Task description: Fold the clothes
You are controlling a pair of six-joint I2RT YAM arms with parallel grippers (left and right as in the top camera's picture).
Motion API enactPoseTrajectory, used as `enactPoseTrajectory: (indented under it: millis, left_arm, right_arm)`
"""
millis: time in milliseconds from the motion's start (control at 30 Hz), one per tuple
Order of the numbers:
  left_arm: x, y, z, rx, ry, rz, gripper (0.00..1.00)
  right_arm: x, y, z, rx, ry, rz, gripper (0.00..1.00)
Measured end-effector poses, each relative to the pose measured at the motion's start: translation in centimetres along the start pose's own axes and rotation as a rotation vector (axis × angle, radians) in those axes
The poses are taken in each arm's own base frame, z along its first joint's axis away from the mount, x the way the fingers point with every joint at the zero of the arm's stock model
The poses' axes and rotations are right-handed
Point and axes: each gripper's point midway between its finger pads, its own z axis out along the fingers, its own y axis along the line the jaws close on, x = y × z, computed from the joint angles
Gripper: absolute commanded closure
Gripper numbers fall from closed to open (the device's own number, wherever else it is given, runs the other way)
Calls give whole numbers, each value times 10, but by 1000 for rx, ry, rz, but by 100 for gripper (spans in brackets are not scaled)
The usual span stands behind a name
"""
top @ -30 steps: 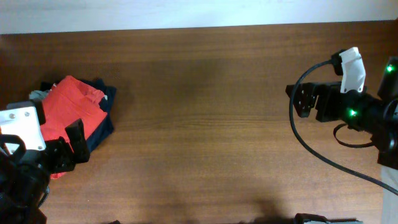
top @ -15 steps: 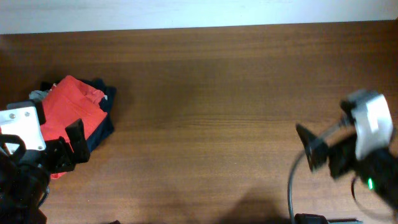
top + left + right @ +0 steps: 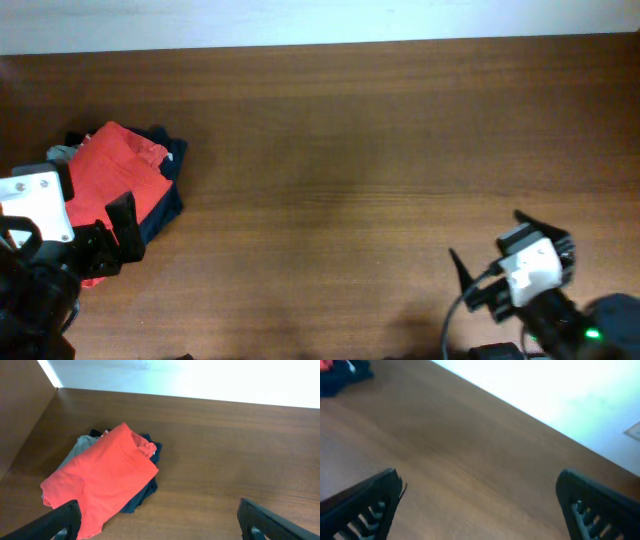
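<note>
1. The left gripper [image 3: 159,505] is at the table's near left corner with its fingers spread wide and nothing between them. It points at a stack of folded clothes. In the wrist view its left finger [image 3: 60,520] overlaps the near corner of the stack; I cannot tell whether they touch.
2. The stack lies near the left edge of the table [image 3: 350,150]. A folded red shirt [image 3: 110,175] is on top, with no print showing on it. A navy garment [image 3: 168,198] sticks out under its right side, and a grey garment [image 3: 58,153] shows at its far left corner.
3. These folded pieces are the only clothes in view. I cannot tell from these views where the T-shirt to be folded is.
4. The middle of the table is bare brown wood, and a pale wall runs along its far edge.
5. The right gripper [image 3: 477,477] is at the near right edge, well apart from the stack. Its fingers are spread wide over bare wood and hold nothing. The wrist view is blurred.
</note>
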Motion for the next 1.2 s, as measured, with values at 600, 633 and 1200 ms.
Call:
enactPoseTrajectory:
  millis: [600,633,1200]
  left_arm:
    - [0,0,0,0,1,0,1]
    - [0,0,0,0,0,0,1]
    - [16,-2,-1,9,65,-16,1]
  right_arm:
    - [124,34,63,-1,-13,51,1]
    - [128,35,67,-2,-9,52,2]
    - [157,41,91,-9,-3,58,2]
